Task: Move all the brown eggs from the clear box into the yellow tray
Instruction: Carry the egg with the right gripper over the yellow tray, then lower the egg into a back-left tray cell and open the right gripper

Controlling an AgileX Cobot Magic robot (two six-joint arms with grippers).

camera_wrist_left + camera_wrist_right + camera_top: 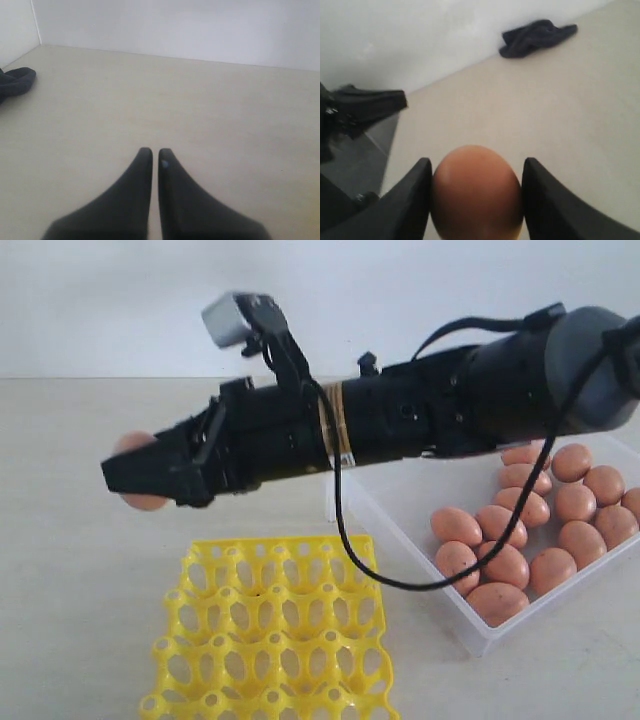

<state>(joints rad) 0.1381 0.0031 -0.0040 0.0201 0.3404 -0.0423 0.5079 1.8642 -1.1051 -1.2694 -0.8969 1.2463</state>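
— So, what has your right pincer (pixel 476 162) got?

— It is clamped around one brown egg (pixel 476 195), with a black finger pressed against each side of the shell. From the outside camera the brown egg (pixel 143 502) peeks out above and below my fingertips, up in the air over the table (pixel 80 570).

— Where is that against the yellow tray (pixel 270 630)?

— That tray lies flat on the table, nearer the camera. My egg hangs higher in that view, beyond its far left corner. Whether it is over a socket, I cannot tell.

— And the other ones?

— The rest of the brown eggs (pixel 520 540) lie bunched together in the clear box (pixel 400 495), which sits just right of the tray. They crowd its right-hand part, many touching one another.

— Your left pincer (pixel 154 152)?

— Its jaws are drawn together to a thin slit, tips pointing out over the pale table top. A dark cloth (pixel 15 82) lies well off to one side, near the wall.
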